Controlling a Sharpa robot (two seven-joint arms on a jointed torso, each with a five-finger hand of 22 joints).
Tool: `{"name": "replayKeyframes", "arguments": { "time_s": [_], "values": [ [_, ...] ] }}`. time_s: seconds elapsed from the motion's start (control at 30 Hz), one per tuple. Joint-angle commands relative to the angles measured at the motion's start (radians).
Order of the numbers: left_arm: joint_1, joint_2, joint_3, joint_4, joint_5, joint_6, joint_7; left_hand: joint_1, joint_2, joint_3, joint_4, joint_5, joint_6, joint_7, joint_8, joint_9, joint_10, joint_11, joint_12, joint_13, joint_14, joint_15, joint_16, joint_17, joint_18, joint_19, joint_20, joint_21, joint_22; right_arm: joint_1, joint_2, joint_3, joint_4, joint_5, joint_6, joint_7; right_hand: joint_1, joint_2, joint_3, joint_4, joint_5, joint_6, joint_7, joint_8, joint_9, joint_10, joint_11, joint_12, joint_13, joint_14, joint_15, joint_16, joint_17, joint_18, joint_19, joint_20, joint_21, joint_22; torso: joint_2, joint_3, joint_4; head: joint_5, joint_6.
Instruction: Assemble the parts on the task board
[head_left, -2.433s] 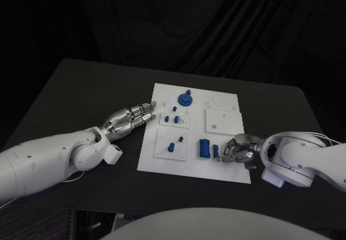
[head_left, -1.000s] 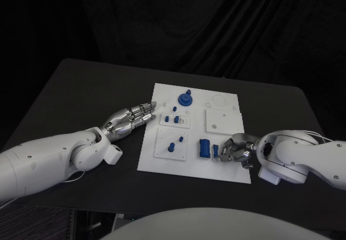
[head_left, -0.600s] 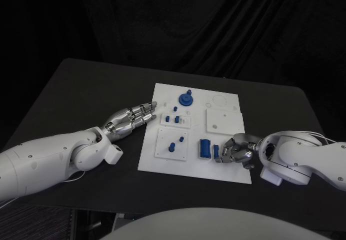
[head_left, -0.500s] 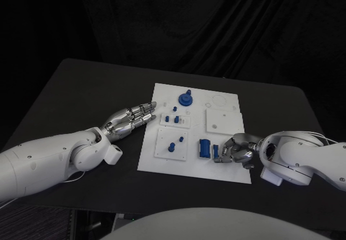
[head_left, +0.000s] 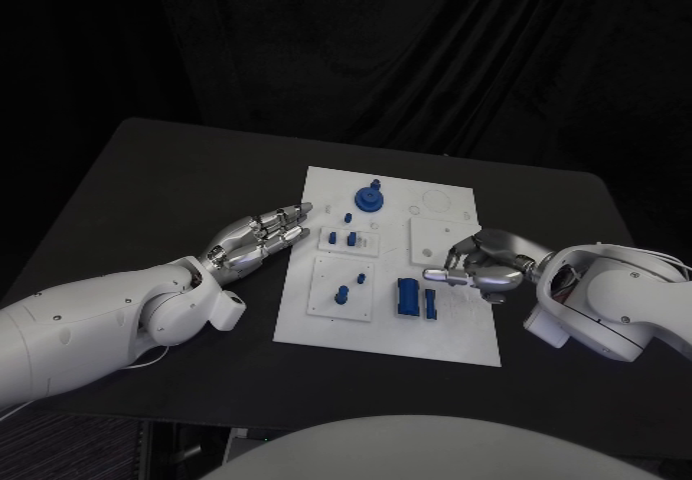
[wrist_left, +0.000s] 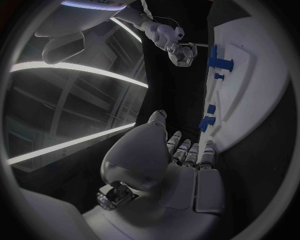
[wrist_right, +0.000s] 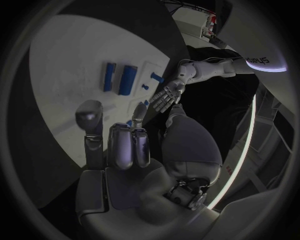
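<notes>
— Since a moment ago, what moved?
— Only the right hand (head_left: 480, 265). It was curled low at the board's near right part, just beside the two blue bars; now it sits higher, at about three o'clock on the task board (head_left: 469, 343), over the right edge of the square inset plate (head_left: 449, 236).
— Is it holding anything?
— Nothing that I can see. In the right wrist view its fingers (wrist_right: 120, 144) are curled over the white surface with nothing between them.
— And the blue bars?
— The large blue block (head_left: 408, 297) and the thin blue bar (head_left: 431, 303) lie side by side at roughly five o'clock on the board, apart from the hand.
— The other parts?
— The round blue knob (head_left: 369, 197) stands at twelve o'clock, small blue pegs (head_left: 343, 238) at ten, another blue peg (head_left: 343, 294) at seven.
— The left hand?
— The left hand (head_left: 263, 238) has stayed above the black table (head_left: 144, 180) at nine o'clock, just beside the board's left edge, fingers straight and slightly apart, holding nothing.
</notes>
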Motion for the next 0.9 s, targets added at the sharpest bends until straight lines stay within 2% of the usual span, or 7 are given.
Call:
{"name": "replayKeyframes", "arguments": {
  "time_s": [0.03,0.4,0.47,0.53,0.63,0.7,0.9],
  "values": [
    [-0.001,-0.008,0.000,0.019,-0.001,-0.088,0.102,0.017,-0.016,-0.008,0.017,0.005,0.021,-0.006,0.007,0.002,0.007,-0.018,0.007,0.001,0.000,-0.024,-0.004,-0.001,0.000,-0.001,-0.033,0.003,-0.002,0.006,-0.006,0.000,0.004,0.033,-0.238,0.194,-0.007,0.035,0.013,-0.005,-0.001,0.013,0.023,-0.079,-0.056,-0.023,0.027,-0.098,0.113,-0.018,0.024,-0.082,-0.117,0.038,-0.071,0.023,-0.180,0.032,0.000,0.0008,0.0017,-0.001,0.000],
    [0.019,-0.034,0.001,0.085,-0.002,-0.249,0.185,0.017,-0.042,-0.033,0.066,0.002,0.004,-0.066,-0.019,-0.003,-0.031,-0.134,0.000,-0.005,0.000,-0.121,-0.004,-0.001,-0.008,-0.015,-0.134,-0.008,-0.025,0.021,0.021,0.000,-0.072,0.331,-0.429,0.539,0.102,0.175,-0.052,-0.009,0.167,-0.085,0.161,-0.335,-0.305,-0.619,0.180,-0.903,-0.660,-0.452,0.182,-0.792,-0.773,0.052,-0.346,0.164,-0.699,-0.269,-0.003,0.0016,0.0037,0.002,0.000],
    [0.024,-0.032,0.001,0.090,-0.002,-0.275,0.197,0.009,-0.043,-0.040,0.066,-0.005,0.004,-0.104,-0.022,-0.003,-0.039,-0.158,-0.001,-0.006,0.000,-0.136,-0.004,-0.001,-0.003,-0.016,-0.144,-0.008,-0.026,0.022,0.027,0.000,-0.093,0.386,-0.382,0.584,0.140,0.191,-0.067,-0.008,0.156,-0.216,0.168,-0.442,-0.403,-0.784,0.264,-1.059,-0.802,-0.659,0.275,-0.992,-0.890,0.022,-0.530,0.229,-0.764,-0.399,-0.003,0.0020,0.0038,-0.002,0.000],
    [0.028,-0.029,0.001,0.094,-0.002,-0.300,0.208,0.004,-0.045,-0.046,0.066,-0.012,-0.018,-0.207,-0.025,-0.005,-0.053,-0.184,-0.003,-0.008,0.000,-0.136,-0.004,-0.001,-0.007,-0.016,-0.149,-0.009,-0.028,0.022,0.038,0.000,-0.116,0.437,-0.316,0.619,0.154,0.199,-0.073,-0.008,0.156,-0.275,0.178,-0.478,-0.441,-0.860,0.266,-1.101,-0.848,-0.728,0.291,-1.046,-0.932,0.013,-0.615,0.248,-0.760,-0.460,-0.005,0.0034,0.0034,-0.007,0.000],
    [0.031,-0.023,0.001,0.094,-0.002,-0.321,0.217,-0.002,-0.047,-0.051,0.066,-0.025,-0.070,-0.276,-0.030,-0.010,-0.068,-0.225,-0.006,-0.011,0.000,-0.145,-0.004,-0.001,-0.012,-0.018,-0.163,-0.010,-0.031,0.021,0.051,0.000,-0.142,0.471,-0.240,0.646,0.160,0.206,-0.086,-0.009,0.138,-0.439,0.091,-0.530,-0.507,-1.059,0.269,-1.168,-0.937,-0.891,0.322,-1.140,-1.021,-0.009,-0.814,0.289,-0.764,-0.629,-0.008,0.0058,0.0027,-0.008,0.000],
    [0.032,-0.018,0.001,0.091,-0.002,-0.326,0.219,-0.004,-0.046,-0.052,0.067,-0.029,-0.075,-0.278,-0.030,-0.010,-0.071,-0.229,-0.006,-0.012,0.000,-0.145,-0.004,-0.001,-0.013,-0.018,-0.165,-0.010,-0.032,0.019,0.057,0.000,-0.154,0.483,-0.210,0.658,0.158,0.199,-0.079,-0.008,0.117,-0.560,0.034,-0.566,-0.556,-1.251,0.227,-1.235,-1.009,-1.121,0.303,-1.242,-1.101,-0.041,-1.095,0.286,-0.779,-0.925,-0.010,0.0077,0.0016,-0.007,0.000],
    [0.033,-0.002,0.001,0.079,-0.002,-0.341,0.222,-0.017,-0.043,-0.057,0.067,-0.047,-0.087,-0.265,-0.031,-0.011,-0.075,-0.235,-0.007,-0.013,0.000,-0.153,-0.004,-0.001,-0.019,-0.021,-0.178,-0.013,-0.037,0.012,0.072,0.000,-0.191,0.498,-0.158,0.693,0.139,0.178,-0.038,-0.007,0.116,-0.768,-0.079,-0.626,-0.665,-1.400,0.149,-1.288,-1.152,-1.362,0.252,-1.313,-1.196,-0.032,-1.280,0.285,-0.806,-1.192,-0.009,0.0074,0.0020,-0.009,0.000]
  ]
}}
